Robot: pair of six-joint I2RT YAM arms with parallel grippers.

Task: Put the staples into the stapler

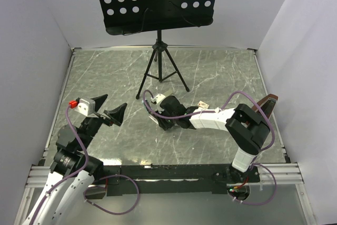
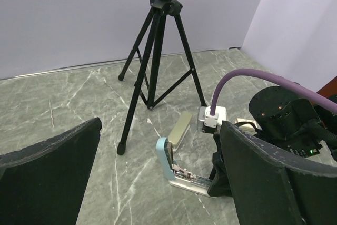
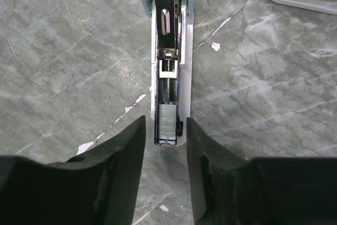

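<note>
At the middle of the worktop [image 3: 63, 51], the light-blue stapler [image 3: 168, 51] is lying opened with its metal channel facing up. The silvery staple strip [image 3: 167, 122] is sitting in the channel's near end. The right fingers [image 3: 126, 151] are hanging narrowly parted, straddling that end. Off to the left, the left fingers [image 2: 50, 177] are hovering spread wide, holding nothing.

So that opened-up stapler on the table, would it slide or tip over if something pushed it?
The stapler would probably slide rather than roll: its flat white base lies on the smooth marble-look table. Its blue lid stands raised at one end, so it may swing or flop. The staple strip sits in the open channel and might shift.
</note>
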